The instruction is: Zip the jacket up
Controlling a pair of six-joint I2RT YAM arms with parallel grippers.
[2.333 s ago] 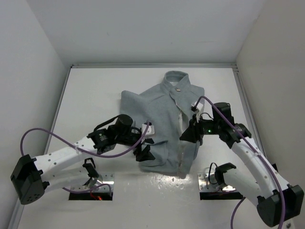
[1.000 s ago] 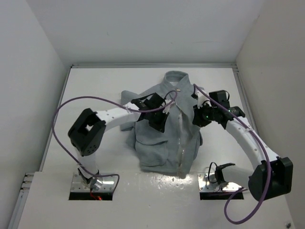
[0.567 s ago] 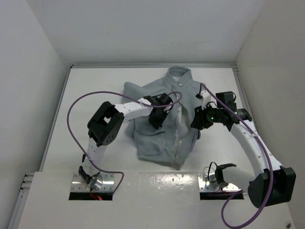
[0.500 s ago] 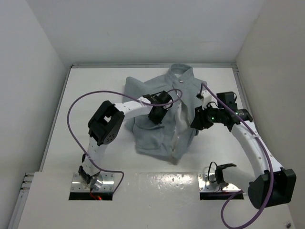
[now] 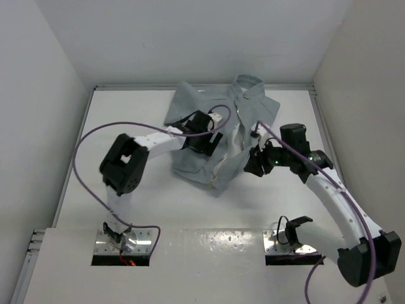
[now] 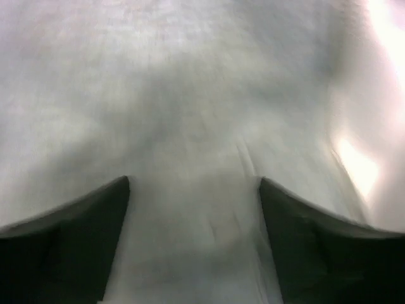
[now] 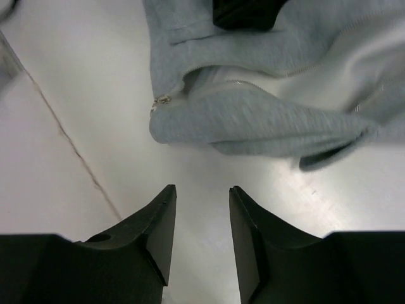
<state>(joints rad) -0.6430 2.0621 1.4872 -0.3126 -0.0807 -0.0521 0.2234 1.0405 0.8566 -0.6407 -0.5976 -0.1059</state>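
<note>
- Jacket (image 5: pixel 190 104) has slid to the desk's (image 5: pixel 126 114) far edge, bunched and skewed, so its front is harder to zip.
- Left gripper (image 5: pixel 205 142), spread, presses into its fabric.
- Right gripper (image 5: pixel 251 166), part open and empty, hovers beside the hem.

White arm links (image 5: pixel 335 202), black joints (image 5: pixel 120 171), purple cables (image 5: pixel 75 161), black right gripper (image 7: pixel 201 188)
</note>
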